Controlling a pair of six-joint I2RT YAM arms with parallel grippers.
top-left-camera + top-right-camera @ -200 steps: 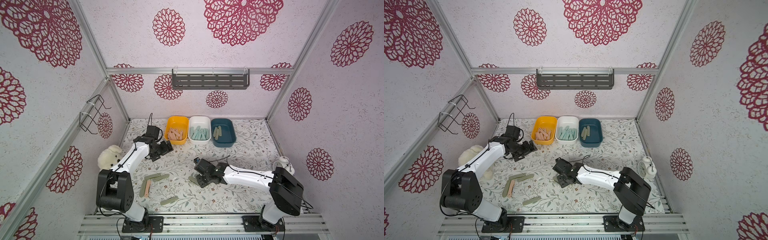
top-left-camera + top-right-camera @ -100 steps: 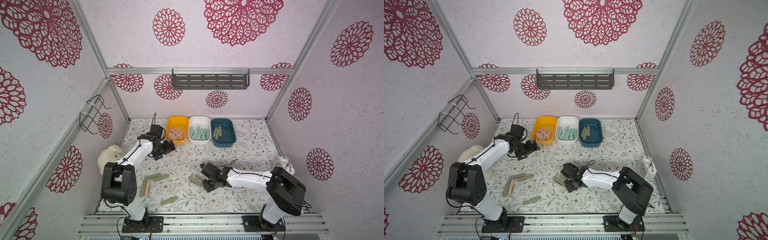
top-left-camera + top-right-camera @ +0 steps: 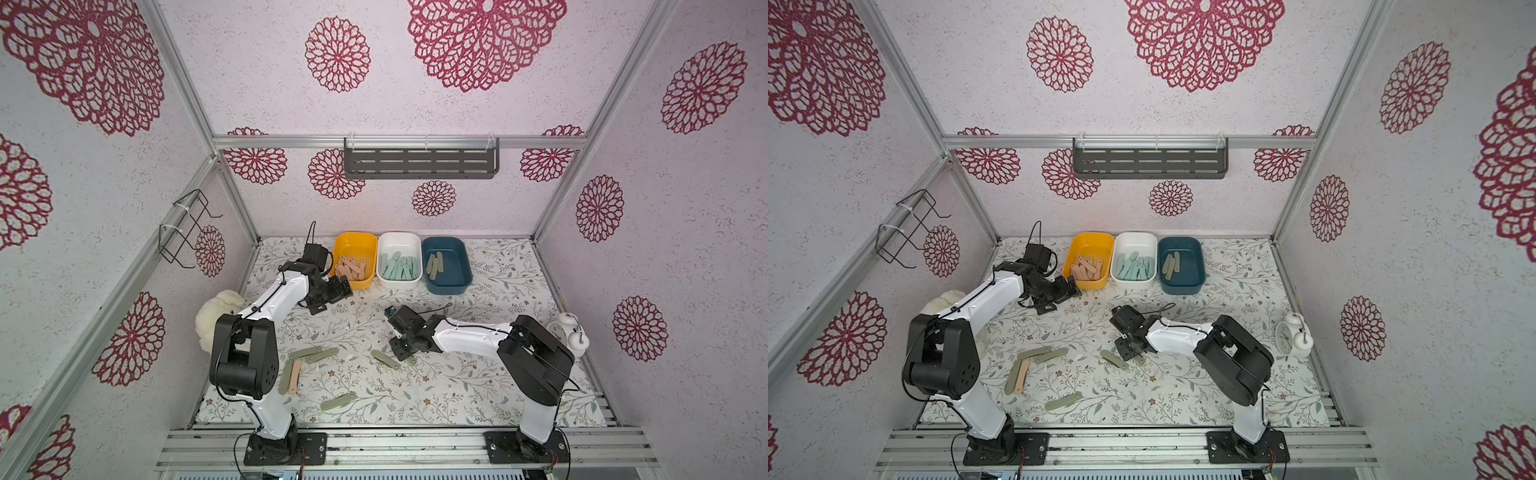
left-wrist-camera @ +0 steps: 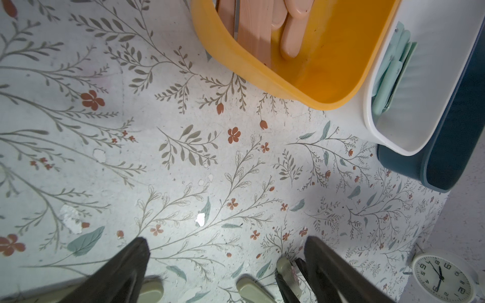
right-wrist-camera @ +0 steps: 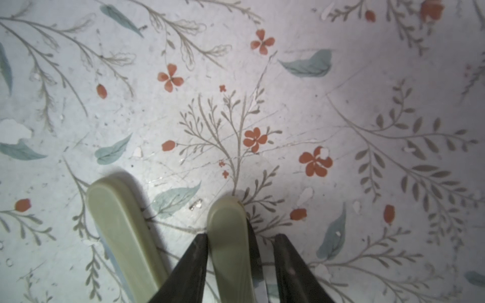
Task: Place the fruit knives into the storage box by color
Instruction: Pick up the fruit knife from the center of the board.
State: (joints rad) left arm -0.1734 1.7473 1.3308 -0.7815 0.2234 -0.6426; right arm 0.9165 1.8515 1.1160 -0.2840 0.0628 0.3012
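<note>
- Several fruit knives (image 3: 338, 401) lie loose on the desk (image 3: 478, 386) in the lower middle of both top views. Nearly all are olive, and there is one pink knife (image 3: 295, 376).
- The step in hand, as I judge it, is picking up one olive knife (image 5: 228, 236) with the right gripper (image 5: 238, 265), which is close to the centre in both top views.
- Its jaws are narrow and straddle the knife's rounded end. One finger (image 5: 189, 270) looks pressed to the knife's edge and a dark gap shows beside the other, so I cannot tell whether the pinch is complete.
- To do it well, close fully before lifting. The bar is thin, flat and smooth, and it could slip or pivot in a grip this near its end.
- A second olive knife (image 5: 118, 223) lies just beside the first, apart from the jaws. Rise straight up so that it is not dragged along.
- By colour the target should be the blue box (image 3: 446, 288) at the right end of the back row, which already holds olive knives. Pink ones are in the yellow box (image 3: 355, 237) and mint ones in the white box (image 3: 399, 239).
- The left gripper (image 4: 225, 272) stands wide and empty just in front of the yellow box, left of centre. A carry to the blue box would run through the right half of the frame, so the arms should not meet.
</note>
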